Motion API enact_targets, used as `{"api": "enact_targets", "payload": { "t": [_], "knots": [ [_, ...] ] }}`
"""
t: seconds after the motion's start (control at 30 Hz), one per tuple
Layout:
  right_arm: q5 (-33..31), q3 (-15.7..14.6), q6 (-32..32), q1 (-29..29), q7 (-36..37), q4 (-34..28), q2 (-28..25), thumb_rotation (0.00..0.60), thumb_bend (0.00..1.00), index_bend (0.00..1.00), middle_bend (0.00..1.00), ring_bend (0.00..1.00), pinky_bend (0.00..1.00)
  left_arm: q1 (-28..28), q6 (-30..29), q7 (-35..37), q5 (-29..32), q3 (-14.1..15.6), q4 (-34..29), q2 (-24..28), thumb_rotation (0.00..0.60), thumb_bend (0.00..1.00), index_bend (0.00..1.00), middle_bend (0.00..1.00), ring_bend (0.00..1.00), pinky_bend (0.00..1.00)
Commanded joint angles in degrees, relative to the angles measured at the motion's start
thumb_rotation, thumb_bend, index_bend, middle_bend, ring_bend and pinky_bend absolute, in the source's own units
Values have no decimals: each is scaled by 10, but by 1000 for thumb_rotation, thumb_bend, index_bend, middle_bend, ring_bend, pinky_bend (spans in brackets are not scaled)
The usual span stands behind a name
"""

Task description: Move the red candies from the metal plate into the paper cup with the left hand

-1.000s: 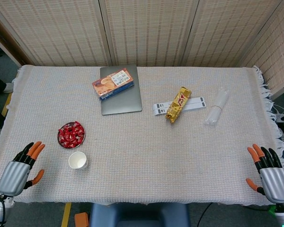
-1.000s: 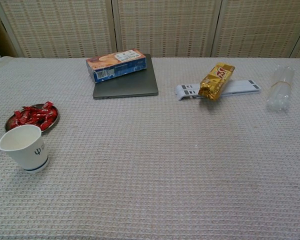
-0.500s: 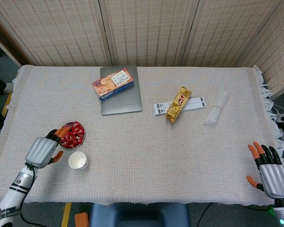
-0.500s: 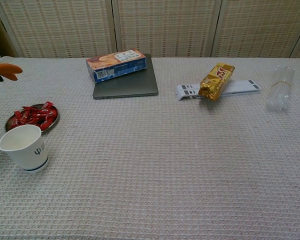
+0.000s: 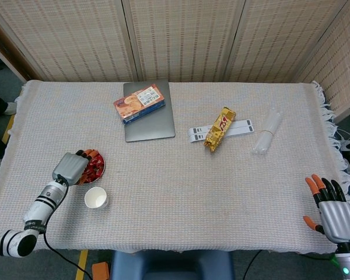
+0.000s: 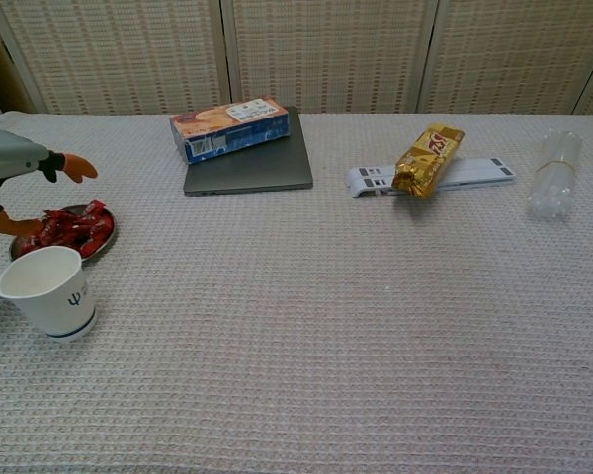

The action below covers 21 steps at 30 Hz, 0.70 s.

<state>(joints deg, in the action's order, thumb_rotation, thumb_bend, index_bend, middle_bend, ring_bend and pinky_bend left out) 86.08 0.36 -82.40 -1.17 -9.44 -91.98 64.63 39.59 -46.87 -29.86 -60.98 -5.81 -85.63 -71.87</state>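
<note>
The left hand [image 5: 73, 167] hangs over the metal plate [image 5: 100, 170], fingers spread and holding nothing. The red candies [image 6: 71, 229] are all on the plate. The paper cup [image 6: 47, 291] beside it looks empty.

— Where are the red candies [image 6: 69, 228]?

— Heaped in shiny red wrappers on the small round metal plate [image 6: 105, 242], at the near left of the surface. The left hand [image 5: 73, 167] partly covers the pile from the left side in the head view.

— And the paper cup [image 6: 47, 291]?

— White, upright, open mouth up, with a dark band near its base. It stands just beside the plate on its near side, slightly right in the head view, and looks empty.
</note>
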Motion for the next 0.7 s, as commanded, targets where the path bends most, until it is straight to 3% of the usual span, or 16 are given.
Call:
{"api": "enact_targets", "payload": {
  "t": [0.03, 0.33, 0.7],
  "knots": [
    [-1, 0, 2, -1, 0, 0, 0, 600, 112, 0, 0, 0, 0, 15, 13, -24, 20, 7, 10, -12, 600, 374, 113, 134, 206, 835],
    [-3, -1, 2, -1, 4, -1, -3, 600, 111, 0, 0, 0, 0, 48, 18, -108, 90, 33, 55, -57, 600, 370, 216, 180, 257, 880],
    [-6, -2, 8, -4, 0, -1, -3, 600, 111, 0, 0, 0, 0, 57, 6, -129, 112, 52, 86, -82, 600, 373, 321, 263, 351, 932]
  ]
}}
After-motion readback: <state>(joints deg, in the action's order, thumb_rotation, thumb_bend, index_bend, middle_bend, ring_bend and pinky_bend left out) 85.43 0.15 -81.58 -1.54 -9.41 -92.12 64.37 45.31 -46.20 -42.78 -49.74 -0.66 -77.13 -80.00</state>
